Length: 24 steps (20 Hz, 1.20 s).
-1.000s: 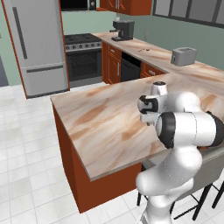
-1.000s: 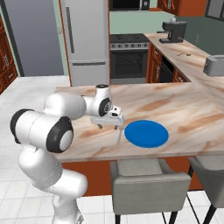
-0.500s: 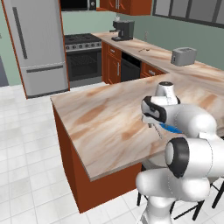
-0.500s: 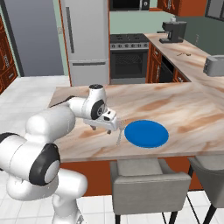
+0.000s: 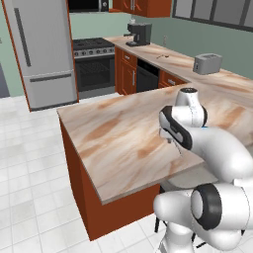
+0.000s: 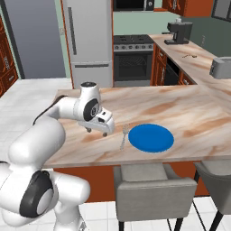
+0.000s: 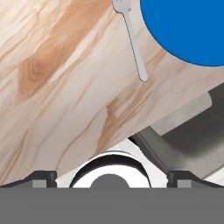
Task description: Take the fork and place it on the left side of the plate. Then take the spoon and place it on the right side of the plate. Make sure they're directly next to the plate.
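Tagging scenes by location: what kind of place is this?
A simulated home kitchen. A steel fridge stands beside an oven range, a coffee maker and toaster sit on the counter, and a marble-top island has grey stools.

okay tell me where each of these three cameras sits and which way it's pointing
Left base view: behind the arm on its left, looking forward over the island counter toward the stove; the white arm rises lower right.
Right base view: behind on the right, looking at the fork beside the plate; the arm with the open gripper rises lower left.
Hand view: on the hand, looking down at fork and plate.
Right base and hand views share both.
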### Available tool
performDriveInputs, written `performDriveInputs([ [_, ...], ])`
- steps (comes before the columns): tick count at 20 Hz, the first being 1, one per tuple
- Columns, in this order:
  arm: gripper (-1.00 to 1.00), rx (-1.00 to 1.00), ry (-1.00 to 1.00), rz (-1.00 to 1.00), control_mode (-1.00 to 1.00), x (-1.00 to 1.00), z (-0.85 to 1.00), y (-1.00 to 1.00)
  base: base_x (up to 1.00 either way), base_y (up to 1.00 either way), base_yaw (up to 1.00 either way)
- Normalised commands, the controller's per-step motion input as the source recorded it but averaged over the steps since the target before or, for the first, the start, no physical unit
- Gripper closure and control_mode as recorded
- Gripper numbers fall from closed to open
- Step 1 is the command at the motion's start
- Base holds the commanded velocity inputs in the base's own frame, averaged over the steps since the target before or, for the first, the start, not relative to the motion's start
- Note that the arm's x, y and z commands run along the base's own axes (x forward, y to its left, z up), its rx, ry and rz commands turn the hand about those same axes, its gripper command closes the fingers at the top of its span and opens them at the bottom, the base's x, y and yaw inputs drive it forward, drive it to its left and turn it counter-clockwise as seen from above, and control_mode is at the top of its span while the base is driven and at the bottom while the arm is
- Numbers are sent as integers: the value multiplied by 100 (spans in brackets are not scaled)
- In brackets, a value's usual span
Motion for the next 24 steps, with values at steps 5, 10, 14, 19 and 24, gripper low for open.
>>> performDriveInputs([
  [5, -100, 0, 1, 0, -100, -24, 7, 10, 0, 0, 0],
  [10, -100, 0, 0, 0, -100, 0, 0, 0, 0, 0, 0],
  [14, -100, 0, 0, 0, -100, 0, 0, 0, 0, 0, 0],
  [19, -100, 0, 0, 0, 100, 0, 0, 0, 0, 0, 0],
  [24, -100, 0, 0, 0, 100, 0, 0, 0, 0, 0, 0],
])
